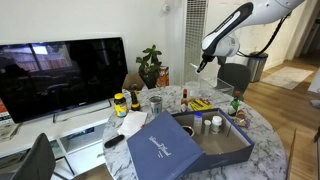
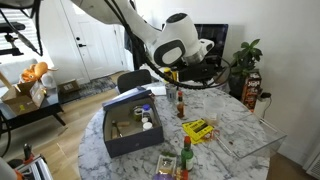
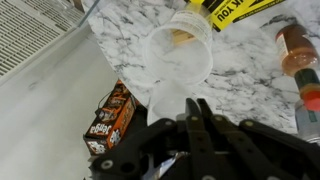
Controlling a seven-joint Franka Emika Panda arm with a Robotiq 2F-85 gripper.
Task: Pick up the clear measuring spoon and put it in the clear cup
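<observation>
In an exterior view: fingers (image 1: 203,66) hanging tip-down from the white arm (image 1: 235,22), well above the marble worktop (image 1: 262,135). Too small here to tell how far apart. Below the fingers and a little toward the camera, a red-capped bottle (image 1: 185,97) and a yellow pack (image 1: 200,104). Further that way, an open blue box (image 1: 185,140). Well apart from the fingers, off past the worktop, a dark television (image 1: 62,75) and a potted plant (image 1: 150,62).

In an exterior view from another place: fingers (image 2: 170,74) tucked under the bulky wrist (image 2: 178,48), over the far side of the worktop (image 2: 240,140). Lost in shadow, so cannot tell the grip. Below the fingers, the red-capped bottle (image 2: 182,103). Nearer the camera, the yellow pack (image 2: 197,128). Well to one side, the blue box (image 2: 128,122).

In the wrist view: fingers (image 3: 196,112) coming in from the bottom edge, drawn almost tip to tip and pinching a pale see-through strip, the clear measuring spoon (image 3: 172,97). Running from the fingertips toward the rim of the clear cup (image 3: 178,62), which is upright on the worktop (image 3: 240,60) just beyond the fingertips and close to the worktop's edge. Cannot tell whether spoon and rim touch. Beyond the cup, the yellow pack (image 3: 235,8). Off to one side of the fingers, the red-capped bottle (image 3: 295,50). On the opposite side, down past the worktop's edge, a printed box (image 3: 110,120).
</observation>
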